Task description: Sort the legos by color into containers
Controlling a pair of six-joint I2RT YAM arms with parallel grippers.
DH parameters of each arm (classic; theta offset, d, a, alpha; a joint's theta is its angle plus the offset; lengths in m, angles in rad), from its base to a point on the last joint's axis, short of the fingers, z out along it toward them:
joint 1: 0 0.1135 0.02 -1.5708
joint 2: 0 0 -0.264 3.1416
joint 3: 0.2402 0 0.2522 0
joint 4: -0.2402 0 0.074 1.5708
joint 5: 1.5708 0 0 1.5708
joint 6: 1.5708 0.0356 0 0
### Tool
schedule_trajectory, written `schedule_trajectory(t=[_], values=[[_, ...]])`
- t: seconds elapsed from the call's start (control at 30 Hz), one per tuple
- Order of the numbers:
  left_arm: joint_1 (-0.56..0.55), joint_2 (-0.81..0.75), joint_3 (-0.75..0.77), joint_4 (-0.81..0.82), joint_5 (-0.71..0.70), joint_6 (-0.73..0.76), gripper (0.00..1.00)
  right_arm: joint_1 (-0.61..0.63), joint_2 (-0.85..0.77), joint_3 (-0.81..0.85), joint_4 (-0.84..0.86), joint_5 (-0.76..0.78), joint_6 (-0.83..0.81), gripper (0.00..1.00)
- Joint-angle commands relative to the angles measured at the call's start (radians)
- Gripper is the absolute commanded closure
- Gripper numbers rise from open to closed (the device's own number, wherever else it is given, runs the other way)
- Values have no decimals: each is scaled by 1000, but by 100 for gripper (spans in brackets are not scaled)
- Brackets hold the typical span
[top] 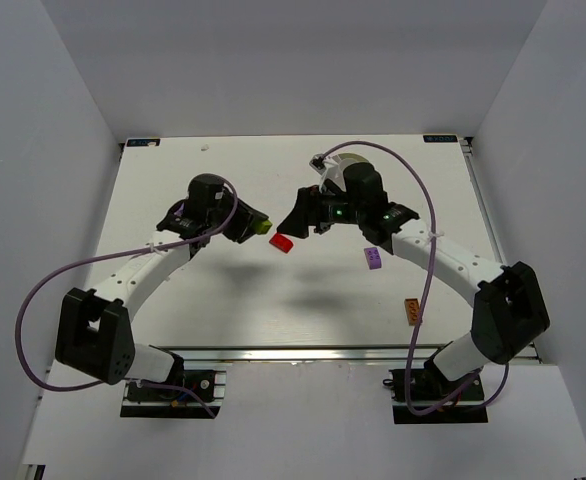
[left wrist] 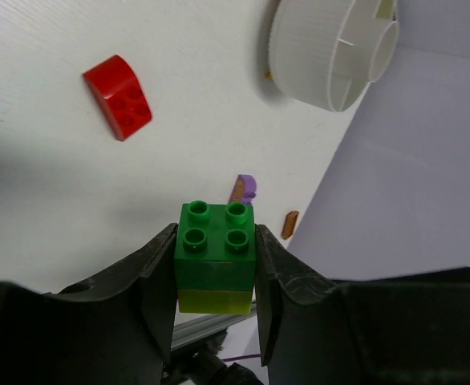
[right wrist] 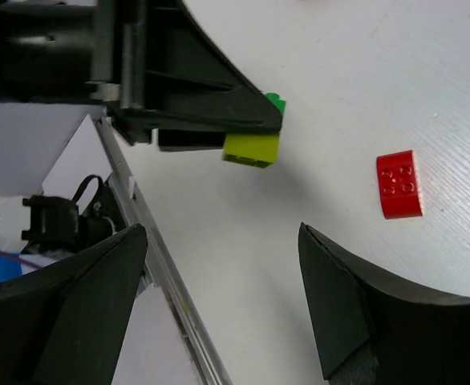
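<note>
Here the left fingers clamp a green brick stacked on a yellow-green one above the bench; the right fingers, spread wide opposite, should next pull the pair apart

White tabletop, pale grey walls on three sides, metal rail along its near edge
</note>
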Motion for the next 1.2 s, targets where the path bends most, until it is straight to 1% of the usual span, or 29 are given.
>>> schedule_trajectory(t=[0.0,0.07,0.5,0.77,0.87,0.9,1.0,1.03,1.07,1.1,1.17], values=[[-22,1,50,25,-19,-93,100,22,30,47,42,112,35,20],[-31,3,45,47,-15,-119,100,36,38,47,40,146,16,20],[-60,6,35,85,-5,-144,100,47,142,140,39,120,53,22],[-65,-5,12,110,7,-165,100,50,187,164,26,109,67,30],[-65,-2,9,121,12,-170,100,50,188,162,42,100,64,35],[-65,-1,10,121,12,-169,100,50,190,165,46,94,64,42],[-65,1,6,127,12,-170,100,50,190,164,52,77,58,50],[-65,-1,2,128,12,-172,100,50,184,160,60,70,53,60],[-65,-1,-2,136,12,-172,100,50,179,156,80,60,47,66],[-65,-1,-7,139,15,-173,100,48,175,148,85,42,38,78],[-65,-5,-30,159,15,-184,100,48,165,144,86,11,25,88]])
